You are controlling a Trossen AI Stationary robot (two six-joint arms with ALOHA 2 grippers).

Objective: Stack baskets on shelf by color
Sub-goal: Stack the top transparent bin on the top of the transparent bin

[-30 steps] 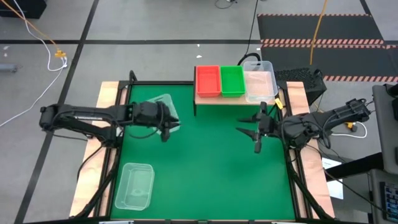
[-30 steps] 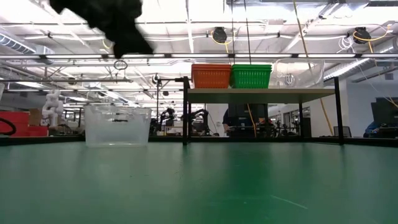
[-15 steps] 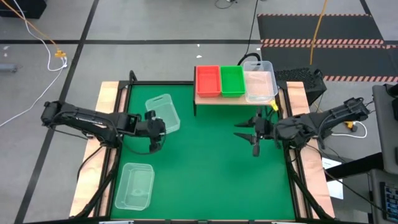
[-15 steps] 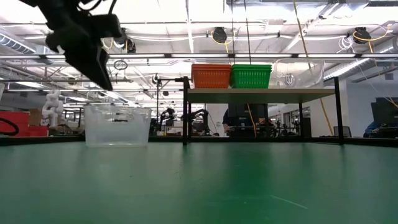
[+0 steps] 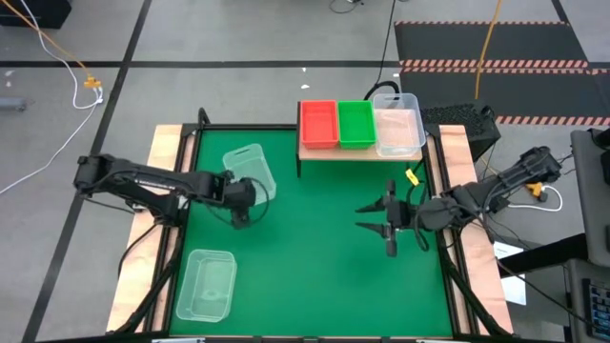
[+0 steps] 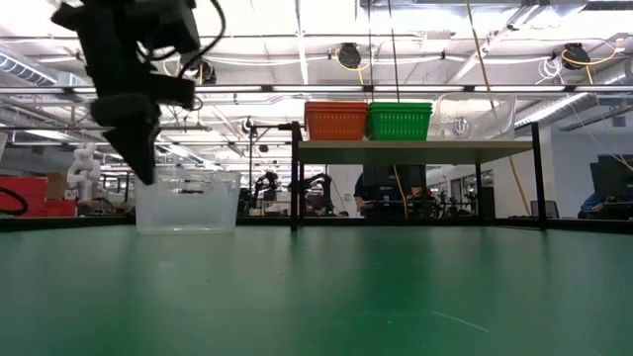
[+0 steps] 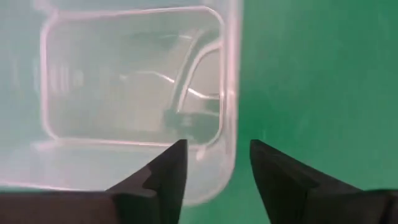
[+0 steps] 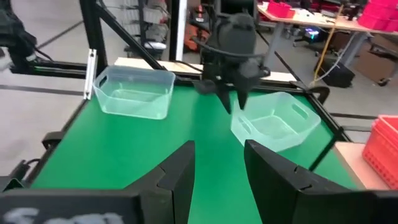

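On the green mat a clear basket (image 5: 253,170) stands on its bottom, toward the far left. My left gripper (image 7: 217,155) is open and points steeply down over the basket's near corner. One finger is above the inside and one outside the wall (image 7: 229,93); I see no touch. A second clear basket (image 5: 206,284) sits near the front left. The shelf (image 5: 315,151) at the far edge carries an orange-red basket (image 5: 318,124), a green basket (image 5: 355,124) and a clear basket (image 5: 398,131) side by side. My right gripper (image 5: 386,221) hovers open over the mat's right side, holding nothing.
The shelf stands on thin dark legs (image 6: 295,178) with free room beneath it. The mat's middle (image 5: 315,248) between the two arms is bare. A dark frame (image 5: 191,152) runs along the table's edges.
My left gripper has come down and drawn back toward the table's left, tipping from a shallow slant to point steeply down over the clear basket's near corner. My right gripper has drifted a little toward the near edge. The baskets have stayed in place.
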